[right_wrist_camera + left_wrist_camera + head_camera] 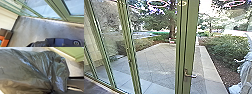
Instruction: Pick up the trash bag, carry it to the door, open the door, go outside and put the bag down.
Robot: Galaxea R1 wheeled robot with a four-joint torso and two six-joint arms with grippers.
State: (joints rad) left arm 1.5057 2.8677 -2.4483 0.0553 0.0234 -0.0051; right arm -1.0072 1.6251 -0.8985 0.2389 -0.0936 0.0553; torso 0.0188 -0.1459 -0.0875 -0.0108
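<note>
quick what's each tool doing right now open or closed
Left tool: closed on the trash bag, where it bunches together.
Right tool: can't tell if open or closed.

In front of us, the green posts (130,52) and their glass stand between the inside floor (35,28) and the paved yard (156,62). The door handle (191,75) sticks out from a thick upright (187,45); to the right of this upright, we cannot tell whether there is glass or open passage. Along the foot of the glass we see a wide free stretch of floor, with brown and orange blocks (4,42) taking room by the wall. Outside, bushes (225,48) border the paving.
</note>
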